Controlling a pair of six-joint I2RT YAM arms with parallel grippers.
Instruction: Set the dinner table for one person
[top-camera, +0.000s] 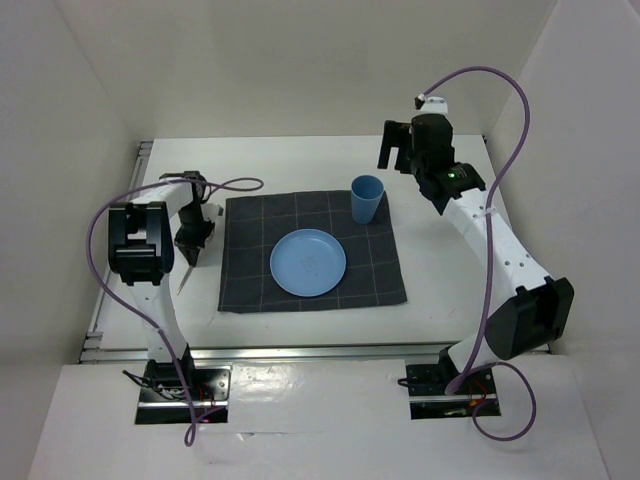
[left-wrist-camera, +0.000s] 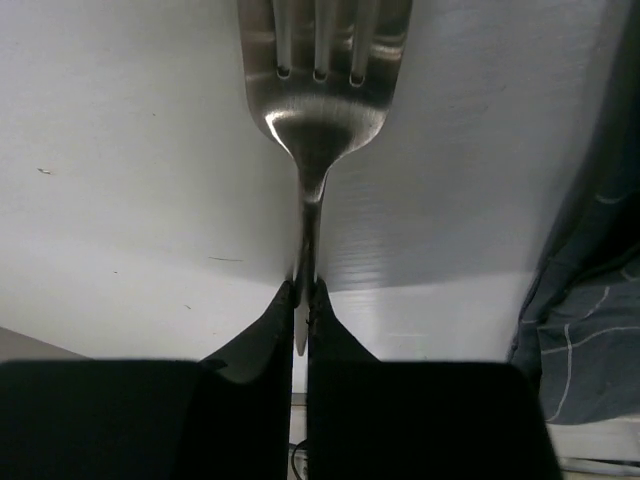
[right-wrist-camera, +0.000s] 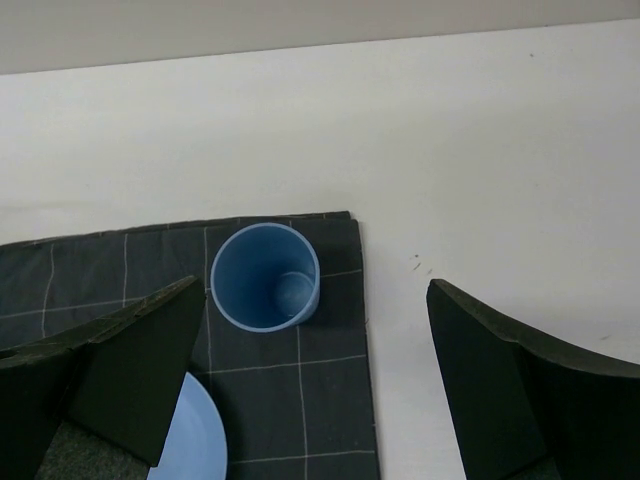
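Observation:
The white dinner table (top-camera: 450, 300) carries a dark grey checked placemat (top-camera: 250, 270). A blue plate (top-camera: 308, 263) lies on the mat's middle, and a blue cup (top-camera: 366, 198) stands upright on its far right corner. My left gripper (top-camera: 190, 252) is just left of the mat, shut on a silver fork (top-camera: 185, 280) that lies flat along the table. In the left wrist view the jaws (left-wrist-camera: 305, 300) pinch the fork (left-wrist-camera: 322, 90) by its handle, tines away. My right gripper (top-camera: 398, 150) hangs open and empty above and right of the cup (right-wrist-camera: 266, 277).
White walls enclose the table on three sides. Silver rails (top-camera: 300, 351) run along its near and left edges. Purple cables loop off both arms. The mat's edge (left-wrist-camera: 590, 330) shows right of the fork, and the plate's rim (right-wrist-camera: 195, 445) under the right gripper's left finger.

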